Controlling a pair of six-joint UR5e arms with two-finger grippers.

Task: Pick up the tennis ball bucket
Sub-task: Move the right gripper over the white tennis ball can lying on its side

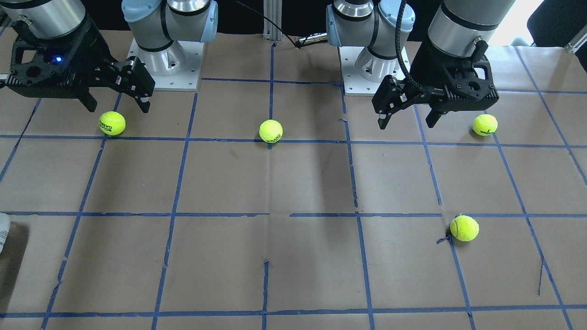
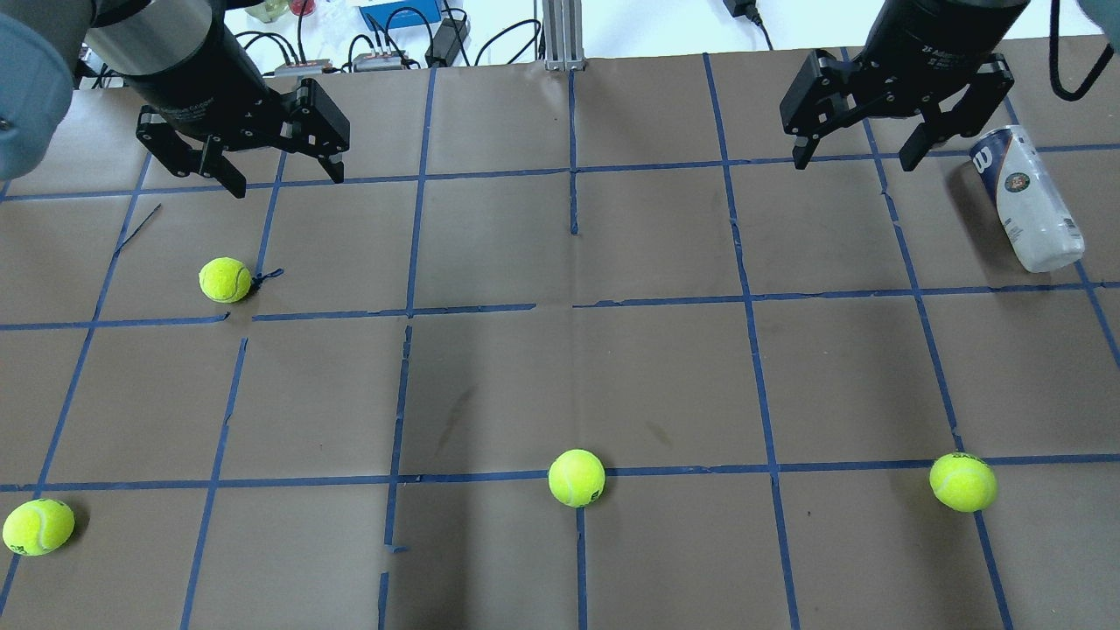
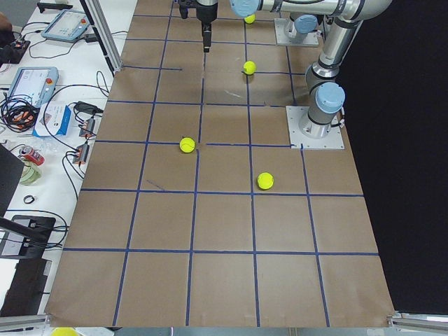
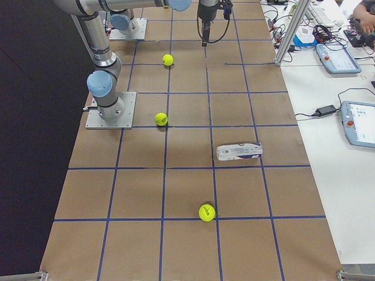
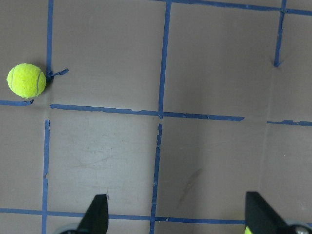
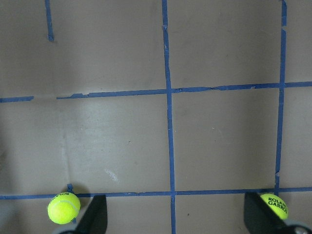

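Observation:
The tennis ball bucket (image 2: 1028, 201) is a clear can with a white and navy label. It lies on its side at the far right of the table. It also shows in the exterior right view (image 4: 239, 152) and as a sliver at the left edge of the front view (image 1: 2, 231). My right gripper (image 2: 853, 162) hangs open and empty above the table, just to the left of the bucket and apart from it; it also shows in the front view (image 1: 119, 108). My left gripper (image 2: 284, 179) is open and empty at the far left, and also shows in the front view (image 1: 407, 124). Neither wrist view shows the bucket.
Several yellow-green tennis balls lie loose on the brown paper: one near my left gripper (image 2: 225, 280), one at the near left (image 2: 38, 527), one in the near middle (image 2: 577, 478) and one at the near right (image 2: 962, 482). Cables and devices lie beyond the far edge.

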